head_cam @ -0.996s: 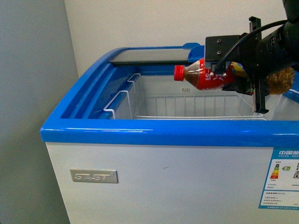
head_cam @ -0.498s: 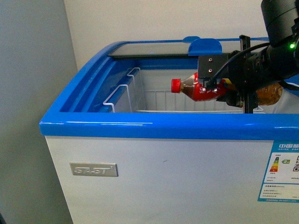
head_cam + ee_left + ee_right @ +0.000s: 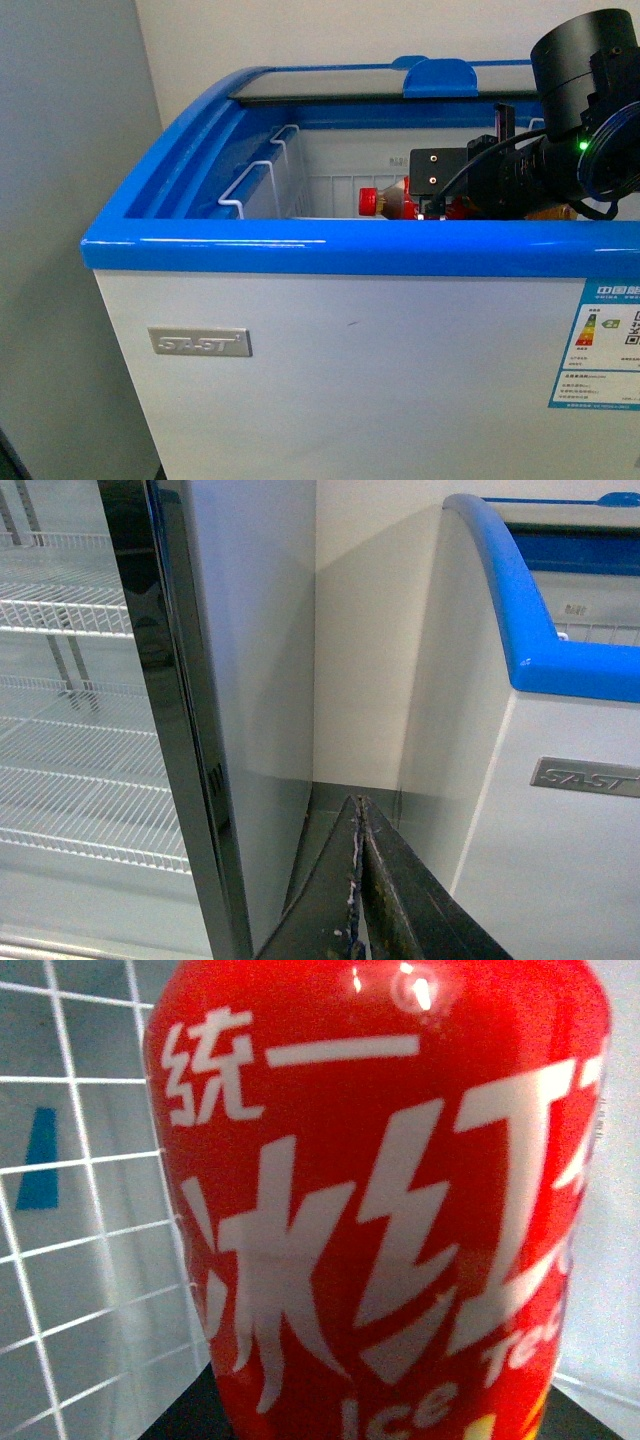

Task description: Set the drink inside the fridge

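Note:
The fridge [image 3: 330, 245] is a white chest cooler with a blue rim and a SAST badge; its glass lid is slid back. My right gripper [image 3: 440, 205] reaches down inside the fridge, shut on the drink [image 3: 385, 201], which lies sideways with its red cap toward the left, partly hidden behind the front rim. In the right wrist view the drink's red label [image 3: 390, 1200] fills the picture, with a white wire basket [image 3: 80, 1220] behind it. My left gripper [image 3: 358, 880] is shut on nothing, low beside the fridge's left wall [image 3: 470, 760].
White wire baskets [image 3: 265, 180] hang inside the fridge at the left. A tall upright glass-door cabinet [image 3: 170, 710] with wire shelves stands left of the fridge, with a narrow gap and wall between them. An energy label [image 3: 610, 345] is on the fridge front.
My right gripper has lowered the drink from above the rim down into the fridge, so the bottle now sits partly behind the front rim.

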Available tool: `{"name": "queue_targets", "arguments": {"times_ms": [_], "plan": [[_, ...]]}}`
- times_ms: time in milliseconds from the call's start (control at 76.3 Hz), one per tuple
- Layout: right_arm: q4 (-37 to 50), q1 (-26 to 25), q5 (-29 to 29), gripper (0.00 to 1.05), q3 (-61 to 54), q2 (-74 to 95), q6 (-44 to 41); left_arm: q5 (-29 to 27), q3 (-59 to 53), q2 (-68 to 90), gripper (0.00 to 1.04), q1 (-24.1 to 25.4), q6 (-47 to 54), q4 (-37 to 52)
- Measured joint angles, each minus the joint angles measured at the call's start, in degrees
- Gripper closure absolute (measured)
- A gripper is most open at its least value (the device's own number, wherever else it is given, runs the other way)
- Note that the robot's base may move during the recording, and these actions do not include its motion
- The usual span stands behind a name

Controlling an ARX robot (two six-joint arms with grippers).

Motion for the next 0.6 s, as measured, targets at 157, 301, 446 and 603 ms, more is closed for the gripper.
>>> {"name": "queue_targets", "arguments": {"times_ms": [157,301,446,603], "plan": [[1.0,0.2,0.7,0.68,1.6,1.4,2.2,0.0,0.0,0.0,1.02,0.0,0.0,0.0],[0.6,0.6,1.3,0.68,2.0,1.8,3.3,0.0,0.0,0.0,1.02,0.0,0.0,0.0],[-1.7,0.9,0.7,0.51,2.3,1.8,4.5,0.0,0.0,0.0,1.02,0.0,0.0,0.0],[-2.5,1.4,0.1,0.25,1.4,1.0,5.2,0.0,0.0,0.0,1.02,0.0,0.0,0.0]]}}
